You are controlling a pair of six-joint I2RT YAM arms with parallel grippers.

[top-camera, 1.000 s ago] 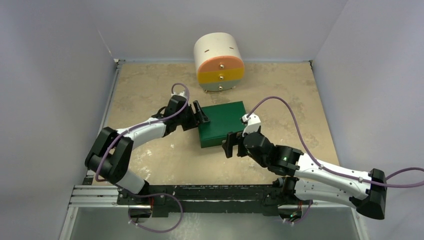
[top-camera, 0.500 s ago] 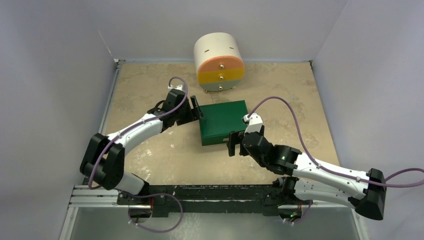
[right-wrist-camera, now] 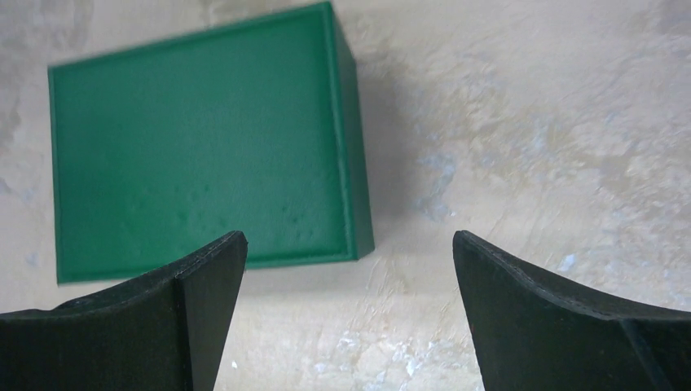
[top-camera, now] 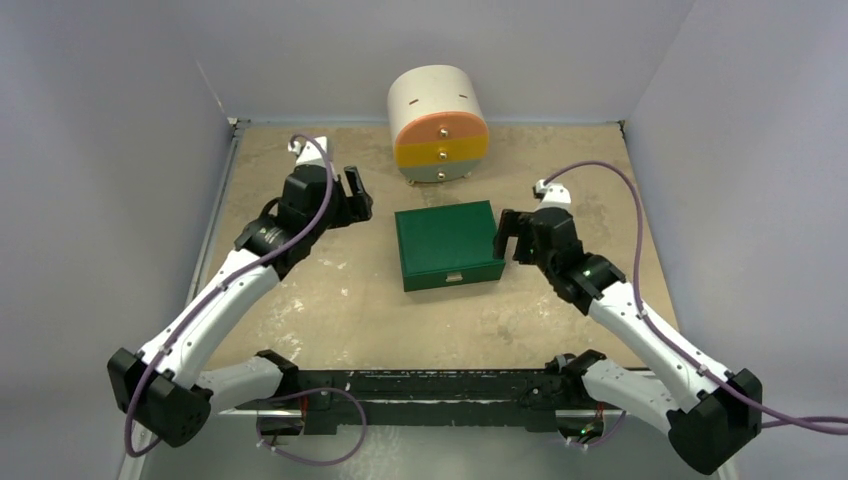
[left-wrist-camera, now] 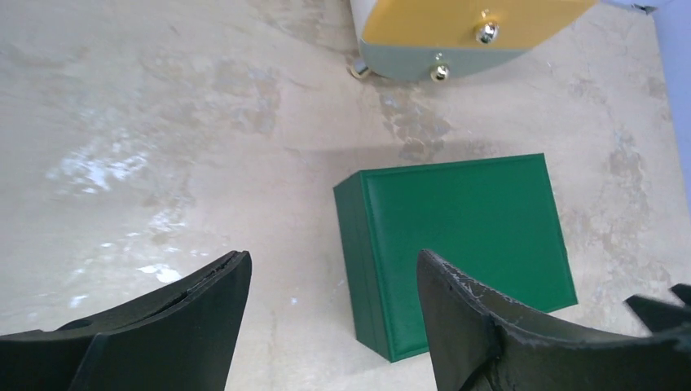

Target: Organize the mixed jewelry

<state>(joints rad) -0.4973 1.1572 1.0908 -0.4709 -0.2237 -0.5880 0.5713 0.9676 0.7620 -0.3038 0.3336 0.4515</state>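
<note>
The green box [top-camera: 447,243] sits shut in the middle of the table; it also shows in the left wrist view [left-wrist-camera: 464,244] and the right wrist view [right-wrist-camera: 195,155]. No jewelry shows in any view. My left gripper [top-camera: 352,193] is open and empty, raised to the left of the box and apart from it; in its wrist view [left-wrist-camera: 332,259] the box's left edge lies between the fingers, far below. My right gripper [top-camera: 506,236] is open and empty just off the box's right side, and its wrist view [right-wrist-camera: 349,238] shows bare table below.
A white rounded cabinet [top-camera: 438,125] with orange, yellow and grey drawer fronts stands behind the box; its lower drawers show in the left wrist view [left-wrist-camera: 456,32]. Pale walls enclose the table on the left, back and right.
Both grippers have pulled away from the green box: the left one up and back to the left, the right one from the front edge round to the right side. The box stays shut.
</note>
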